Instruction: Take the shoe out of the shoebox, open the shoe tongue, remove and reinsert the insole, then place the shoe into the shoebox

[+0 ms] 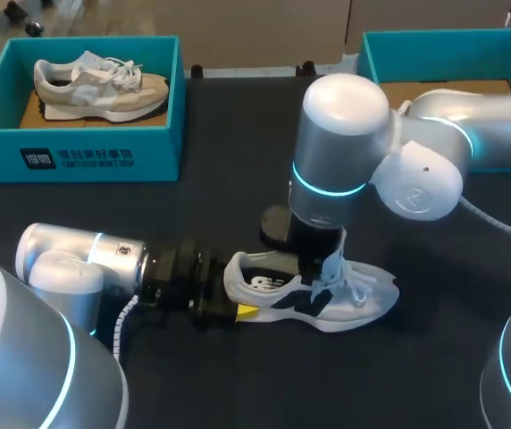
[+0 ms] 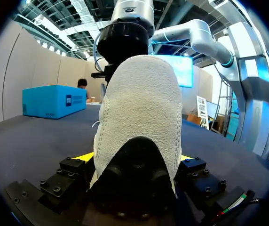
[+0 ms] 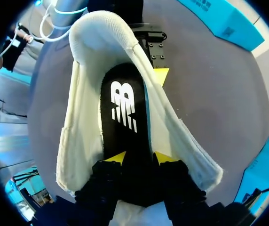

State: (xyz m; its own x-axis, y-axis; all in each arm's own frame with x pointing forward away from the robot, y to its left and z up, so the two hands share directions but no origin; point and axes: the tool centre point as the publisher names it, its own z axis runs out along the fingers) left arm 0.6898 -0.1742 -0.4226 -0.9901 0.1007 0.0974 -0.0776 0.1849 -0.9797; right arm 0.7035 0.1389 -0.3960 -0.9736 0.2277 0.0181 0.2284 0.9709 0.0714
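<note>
**A:** How is this shoe (image 1: 363, 299) going to handle? It's lying on its sole on the table (image 1: 238, 197), close in front. The left gripper (image 1: 238, 311) is clamped on the heel from both sides.

**B:** Light and squishy, I'd guess. It has a white knit upper, dark side panels and white laces. The heel cup is probably the only stiff bit, so that's the place to hold it. Anywhere else just folds.

**A:** And the insole (image 3: 125, 113)?

**B:** Thin and black with a white logo, and pretty floppy I reckon. The right gripper (image 3: 140, 157) comes straight down into the opening, with its yellow tips pinching the insole at both edges. It might drag on the lining, so go slow.

**A:** Where are the boxes?

**B:** Way at the back, well apart from the shoe. The left box (image 1: 77, 156) holds a beige shoe (image 1: 95, 85). The right box (image 1: 443, 58) looks empty from here.
</note>
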